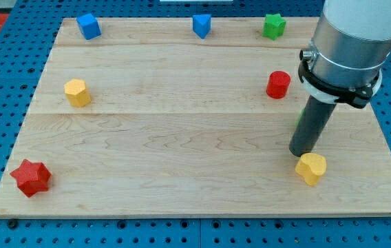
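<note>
A robot arm's dark rod stands upright over a wooden desk [202, 179], my tip [301, 153] resting at the board's surface in the view's lower right. The rod is a plain pushing tool with no jaws, so it neither opens nor shuts and has hold of nothing.

Just below and slightly to the view's right of the tool lies a yellow heart-shaped block [311, 168], its upper edge touching or very nearly touching the rod's end; the view does not settle which. A sliver of green [299, 118] shows at the rod's left edge, too hidden to make out.

Farther up the board, to the view's upper left of the tool, stands a red cylinder [278, 84]. Beyond it, along the top edge, sit a green star-shaped block [274, 26], a blue block [202, 25] of angular shape, and, well off to the view's left, a blue cube [89, 27].

Well apart from the tool, across the board at the view's left, are a yellow hexagonal block [77, 92] and, in the lower left corner, a red star-shaped block [31, 178].

The board lies on blue perforated panelling [3, 227].
</note>
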Controlling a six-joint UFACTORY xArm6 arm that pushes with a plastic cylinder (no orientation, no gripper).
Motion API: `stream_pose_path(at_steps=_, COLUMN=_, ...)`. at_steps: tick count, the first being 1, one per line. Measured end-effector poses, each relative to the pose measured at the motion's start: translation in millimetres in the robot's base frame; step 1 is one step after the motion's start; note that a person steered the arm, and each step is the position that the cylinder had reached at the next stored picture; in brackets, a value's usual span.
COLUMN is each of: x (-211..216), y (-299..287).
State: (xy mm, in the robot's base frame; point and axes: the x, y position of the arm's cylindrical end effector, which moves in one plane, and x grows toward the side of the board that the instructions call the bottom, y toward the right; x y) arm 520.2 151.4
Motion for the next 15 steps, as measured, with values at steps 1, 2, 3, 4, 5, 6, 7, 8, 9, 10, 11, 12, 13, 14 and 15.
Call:
stream_pose_path(at_steps=1, x=-4, y=72)
stream_pose_path(at_steps=2, x=-49, y=69)
stream_pose_path(at_steps=3, x=-93, y=5)
stream_pose_path(at_steps=4, x=-91, y=-76)
stream_pose_path(at_steps=5, x=-97, y=-102)
stream_pose_path(at_steps=6, x=-106, y=-83)
stream_pose_path(at_steps=7, x=-97, y=-18)
stream_pose_path(at_steps=8, x=-78, y=-6)
stream_pose_path(at_steps=9, x=-66, y=-81)
stream_pose_path(at_steps=10, x=-59, y=-127)
stream_pose_path(at_steps=11, x=-80, y=-132)
stream_pose_path(at_steps=12, x=-91, y=-106)
stream_pose_path(at_steps=13, x=-91, y=-86)
stream_pose_path(at_steps=14, x=-77, y=-36)
stream_pose_path(at_steps=15, x=-64, y=25)
